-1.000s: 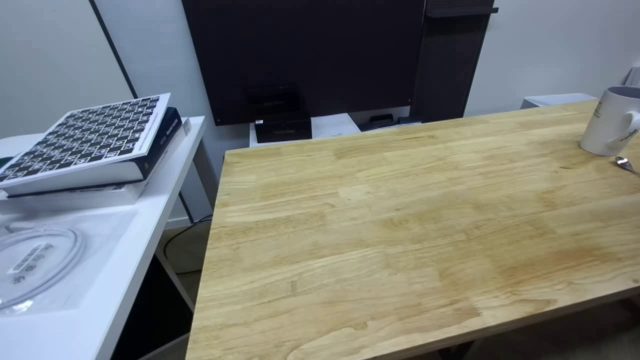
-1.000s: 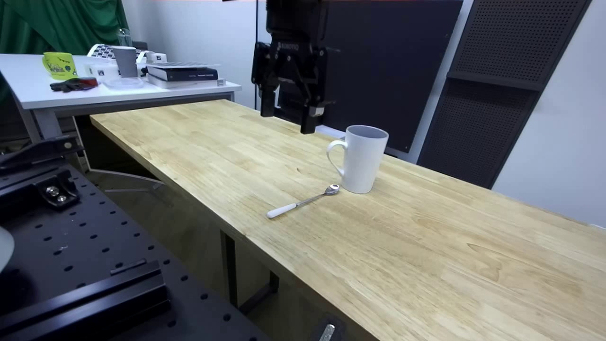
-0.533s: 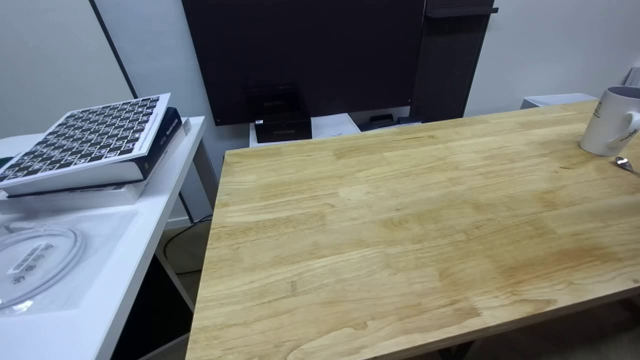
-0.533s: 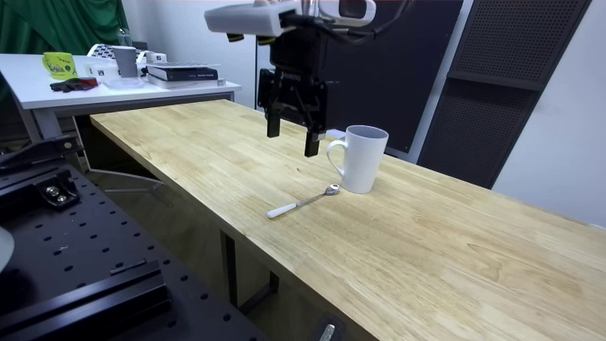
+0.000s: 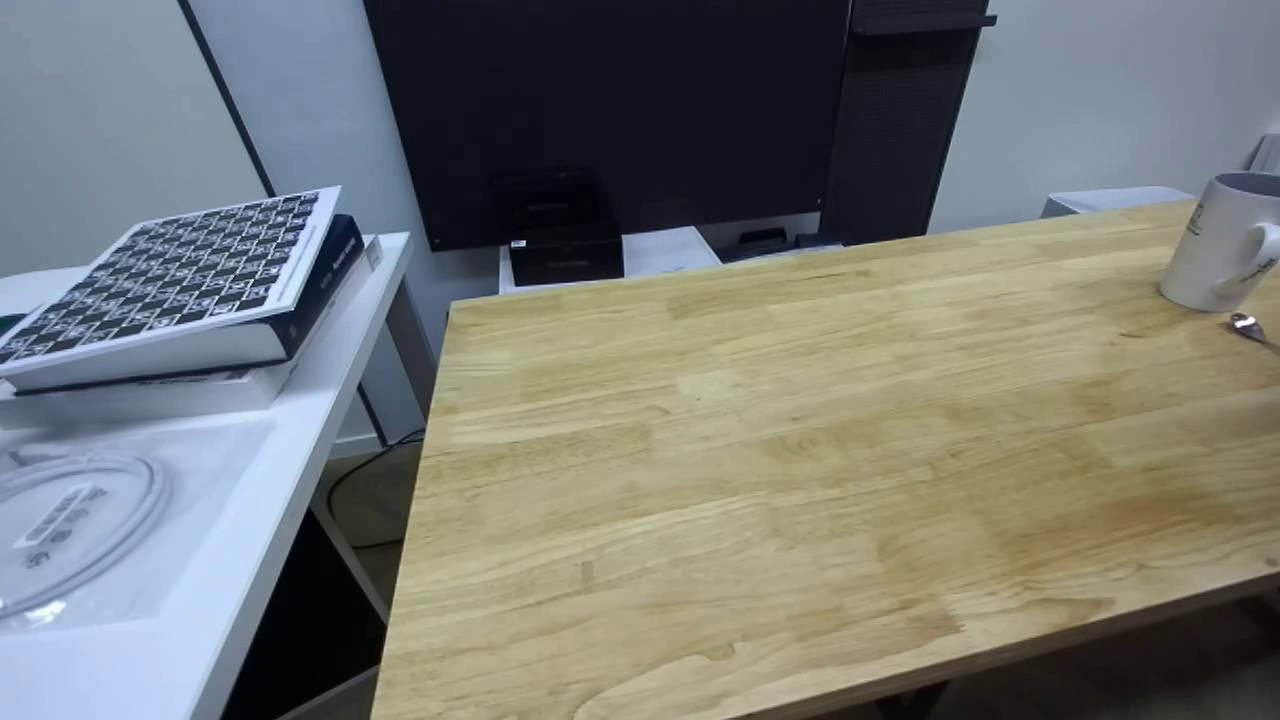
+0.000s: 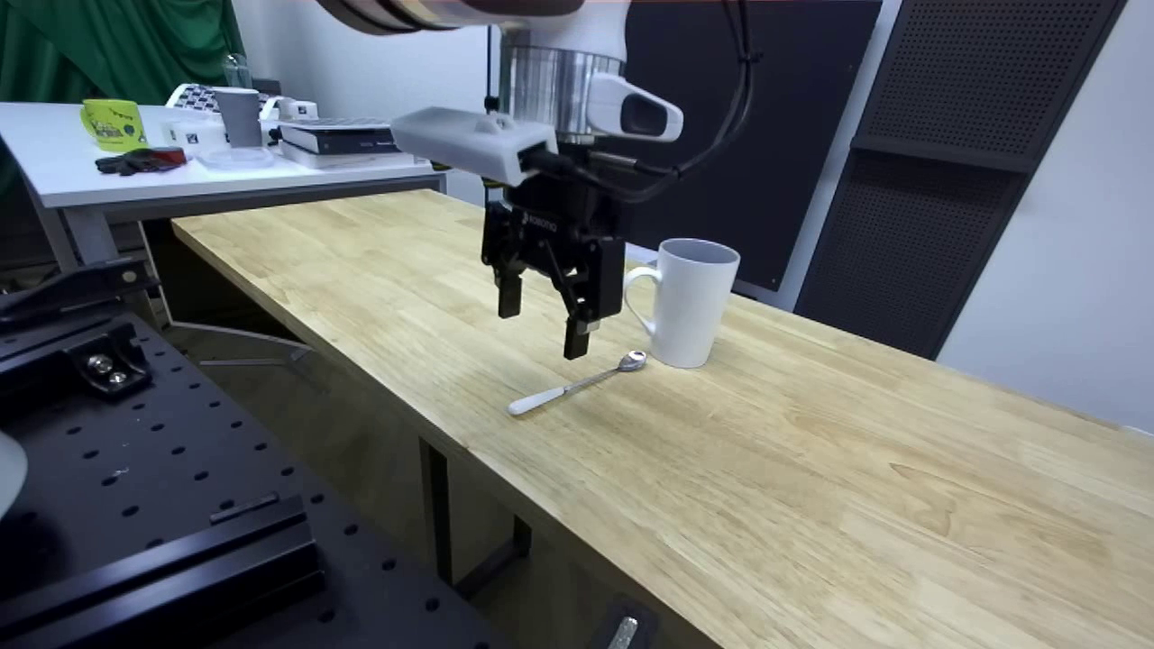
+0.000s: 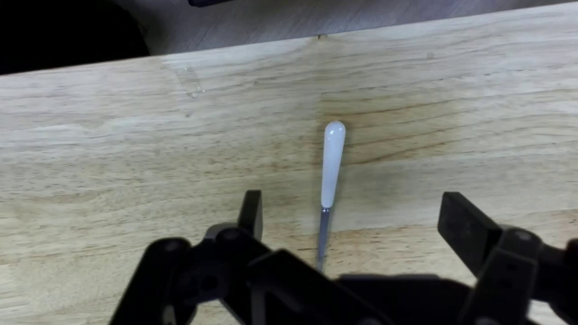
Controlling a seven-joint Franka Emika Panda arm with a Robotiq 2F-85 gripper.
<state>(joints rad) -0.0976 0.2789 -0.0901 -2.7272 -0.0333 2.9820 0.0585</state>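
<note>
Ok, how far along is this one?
Done so far: the black jaws stand open. In hand, apparently: lining up over the white-handled metal spoon, seen between them in the wrist view. Left, probably: gripping it; it lies on the pale wooden table beside the tall white mug.

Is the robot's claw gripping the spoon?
No, in the wrist view the gripper stands open, and the spoon lies on the table between its spread jaws.

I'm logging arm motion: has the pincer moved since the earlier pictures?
Yes: in an exterior view the pincer has come down; judged against the white mug, its lower fingertip went from rim level to near base level in the picture.
</note>
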